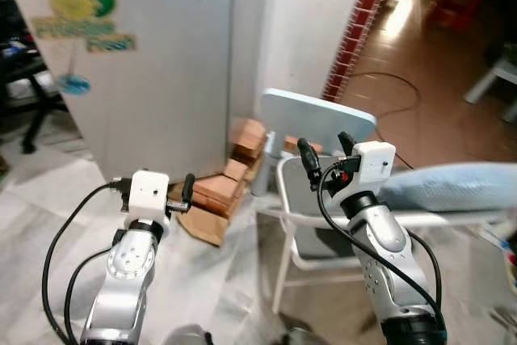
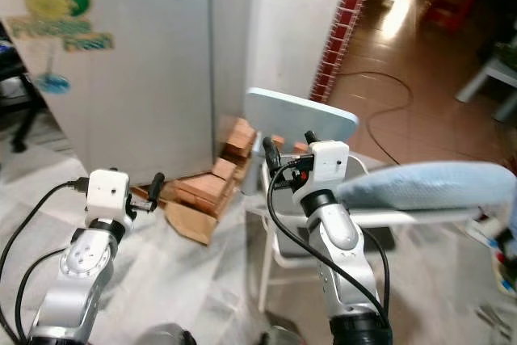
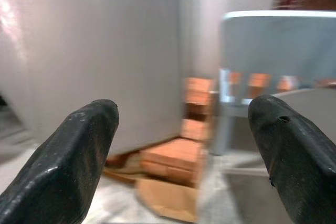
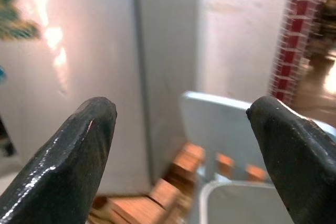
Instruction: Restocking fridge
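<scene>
The fridge (image 1: pixel 153 70) is the biggest thing here, a pale grey box with its door closed and a green and yellow sticker (image 1: pixel 79 10) high on the front. It stands ahead of both arms, beyond the left gripper (image 1: pixel 187 191) and off to the left of the right gripper (image 1: pixel 327 155). A white wall (image 1: pixel 303 22) runs behind it, edged by a strip of red brick tiles (image 1: pixel 355 26), and past that the floor (image 1: pixel 436 70) turns reddish brown with a dark cable (image 1: pixel 388 90) looping across it.

Just below and beyond the right gripper is a light blue plastic chair (image 1: pixel 319 119) with white legs; the gripper hangs over the seat, near the chair back. To the right of that gripper, close beside the arm, a light blue cushion-like shape (image 1: pixel 452 187) reaches in from the edge.

Between the two grippers, at the foot of the fridge, bricks (image 1: pixel 234 167) lie heaped on a brown board (image 1: pixel 202 224) on the pale floor. The left gripper points toward this heap, held low and well short of the fridge door.

Both grippers are spread wide with nothing between the black fingers (image 3: pixel 68 166); in the right wrist view the fingers (image 4: pixel 68 161) frame the fridge edge and the chair back.
</scene>
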Available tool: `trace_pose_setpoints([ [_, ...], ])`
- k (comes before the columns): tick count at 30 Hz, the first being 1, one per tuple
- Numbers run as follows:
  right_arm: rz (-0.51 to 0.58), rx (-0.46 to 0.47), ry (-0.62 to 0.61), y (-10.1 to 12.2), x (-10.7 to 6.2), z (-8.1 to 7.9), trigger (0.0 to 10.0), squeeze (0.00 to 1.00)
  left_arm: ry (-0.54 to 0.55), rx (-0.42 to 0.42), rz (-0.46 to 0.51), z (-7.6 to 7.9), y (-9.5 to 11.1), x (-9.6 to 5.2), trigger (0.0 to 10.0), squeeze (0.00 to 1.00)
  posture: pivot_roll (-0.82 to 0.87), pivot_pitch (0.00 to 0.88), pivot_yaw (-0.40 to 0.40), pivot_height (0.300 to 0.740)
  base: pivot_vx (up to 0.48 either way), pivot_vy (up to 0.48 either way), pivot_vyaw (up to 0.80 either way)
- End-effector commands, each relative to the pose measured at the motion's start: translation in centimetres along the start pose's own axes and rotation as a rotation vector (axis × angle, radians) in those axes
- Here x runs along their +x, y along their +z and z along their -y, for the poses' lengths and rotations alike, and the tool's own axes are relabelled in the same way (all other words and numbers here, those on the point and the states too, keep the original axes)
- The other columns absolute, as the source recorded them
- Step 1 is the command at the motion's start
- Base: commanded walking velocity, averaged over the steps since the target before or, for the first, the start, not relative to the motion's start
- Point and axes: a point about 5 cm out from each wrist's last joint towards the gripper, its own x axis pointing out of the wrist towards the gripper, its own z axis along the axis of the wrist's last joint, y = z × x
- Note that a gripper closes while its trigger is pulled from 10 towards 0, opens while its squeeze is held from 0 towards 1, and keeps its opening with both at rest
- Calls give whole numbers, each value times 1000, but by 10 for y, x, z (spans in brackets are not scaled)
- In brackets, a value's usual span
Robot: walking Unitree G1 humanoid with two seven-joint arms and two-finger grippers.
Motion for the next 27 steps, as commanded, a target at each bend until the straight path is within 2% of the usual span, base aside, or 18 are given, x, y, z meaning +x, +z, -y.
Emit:
trace_pose_setpoints([
  [1,14,1,13,2,3,-5,10000,0,20,24,2,-9,0,-1,10000,0,67,0,-58,740,0,476,0],
  [6,10,-1,5,0,5,-5,10000,0,20,26,11,-9,2,2,10000,0,67,0,-57,740,0,476,-240],
  [12,17,-5,-6,1,8,-4,10000,0,9,16,34,-5,8,8,10000,0,61,0,-54,740,0,476,-800],
  [27,13,-8,-14,-3,9,-5,10000,0,-18,-1,52,-3,9,9,10000,0,61,5,-50,740,0,477,-800],
])
